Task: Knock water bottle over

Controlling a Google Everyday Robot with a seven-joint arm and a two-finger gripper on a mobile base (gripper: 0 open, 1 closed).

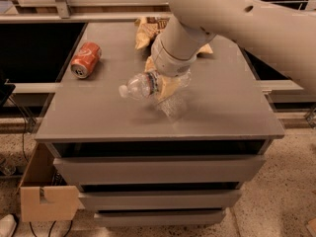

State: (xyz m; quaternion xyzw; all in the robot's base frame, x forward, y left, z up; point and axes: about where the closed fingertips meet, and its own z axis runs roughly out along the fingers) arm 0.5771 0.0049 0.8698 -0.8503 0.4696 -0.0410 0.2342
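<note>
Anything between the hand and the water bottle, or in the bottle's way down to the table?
Nothing visible. The hand is right against the water bottle, which is tipped nearly flat, cap to the left, over bare table. The soda can lies well off to the back left.
</note>
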